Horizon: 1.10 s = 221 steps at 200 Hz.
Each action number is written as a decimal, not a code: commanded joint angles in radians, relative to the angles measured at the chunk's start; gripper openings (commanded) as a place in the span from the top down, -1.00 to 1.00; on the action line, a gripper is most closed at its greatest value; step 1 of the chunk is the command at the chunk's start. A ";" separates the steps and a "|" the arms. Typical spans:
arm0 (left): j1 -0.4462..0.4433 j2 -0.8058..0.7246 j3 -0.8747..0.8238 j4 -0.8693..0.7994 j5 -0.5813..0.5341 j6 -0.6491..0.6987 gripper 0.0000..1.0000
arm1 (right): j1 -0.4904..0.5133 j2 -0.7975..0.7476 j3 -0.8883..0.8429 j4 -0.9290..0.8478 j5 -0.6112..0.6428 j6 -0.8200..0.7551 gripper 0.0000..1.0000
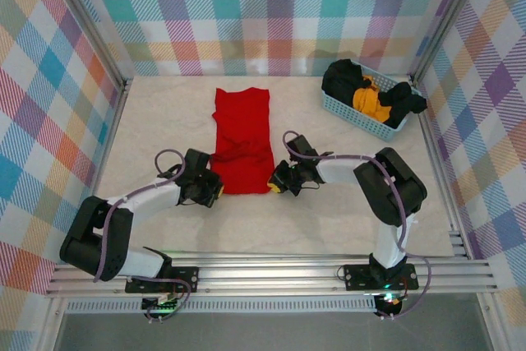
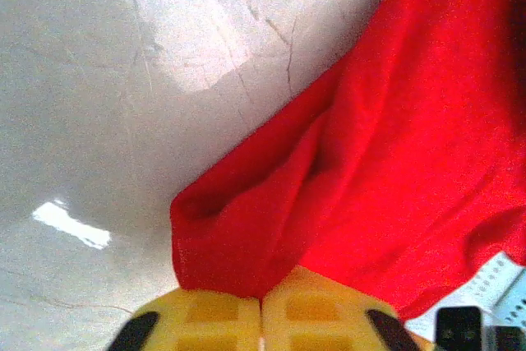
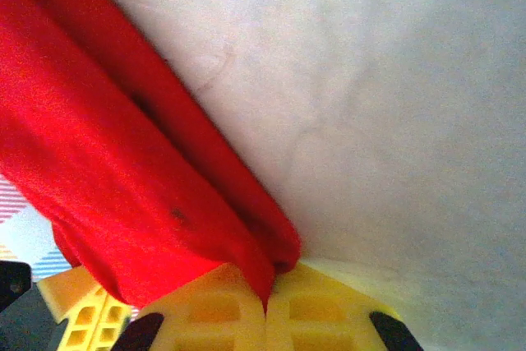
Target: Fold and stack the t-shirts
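Widest first: the pale marbled table (image 1: 164, 121), plaid walls all around it. Down the middle lies the red t-shirt (image 1: 242, 141), narrowed into a long strip that runs from the far side toward the arms, its near part rumpled. At the far right corner sits the light blue basket (image 1: 345, 113), with black shirts (image 1: 343, 78) and an orange-yellow shirt (image 1: 367, 98) heaped inside, well apart from the action and, by my reading, waiting their turn.

Now the business end. The left gripper (image 1: 215, 191) is on the strip's near left corner, and its wrist view shows the yellow pads (image 2: 205, 318) pressed together with red cloth bunched between them. The right gripper (image 1: 275, 185) mirrors it on the near right corner, jaws clamped tight on a folded red edge that rises out of the pinch.

Why both corners? It looks like a matched hold on the near hem, so the end can lift evenly and carry over toward the far end for a crosswise fold.

Labels, logos, print? Nothing readable on the cloth, basket or fingers.
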 commanded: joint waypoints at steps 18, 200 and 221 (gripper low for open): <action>0.023 -0.092 0.119 -0.273 -0.168 0.189 1.00 | -0.026 -0.104 0.008 -0.131 0.120 -0.049 1.00; -0.001 -0.181 0.350 -0.455 0.039 0.398 1.00 | -0.028 -0.250 0.177 -0.335 -0.012 -0.093 1.00; -0.021 -0.275 0.200 -0.456 0.062 0.373 1.00 | 0.019 -0.302 0.078 -0.317 -0.017 -0.067 1.00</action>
